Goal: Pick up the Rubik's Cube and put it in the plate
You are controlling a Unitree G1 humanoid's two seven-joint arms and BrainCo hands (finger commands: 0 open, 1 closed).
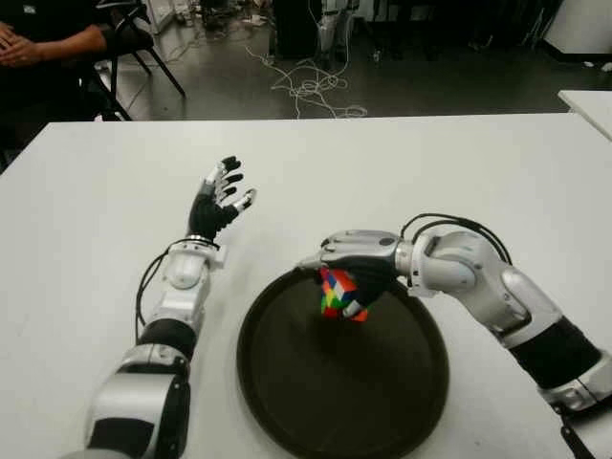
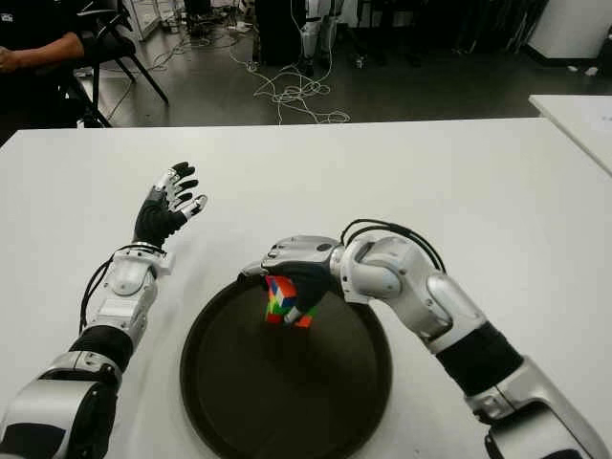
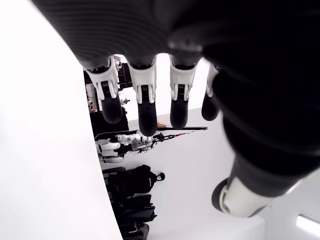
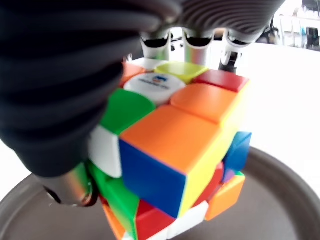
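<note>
My right hand (image 1: 349,287) is shut on the Rubik's Cube (image 1: 338,294), a scrambled cube of many colours, and holds it just above the far part of the dark round plate (image 1: 382,402). In the right wrist view the Rubik's Cube (image 4: 175,150) fills the picture, gripped between my fingers and thumb, with the plate's rim (image 4: 285,170) right under it. My left hand (image 1: 222,199) is raised over the white table (image 1: 76,220) to the left of the plate, fingers spread and holding nothing.
The white table stretches around the plate on all sides. A second white table (image 1: 588,103) shows at the far right. Beyond the far edge are cables (image 1: 311,81) on the floor, a chair (image 1: 134,43) and a seated person's arm (image 1: 43,43) at the far left.
</note>
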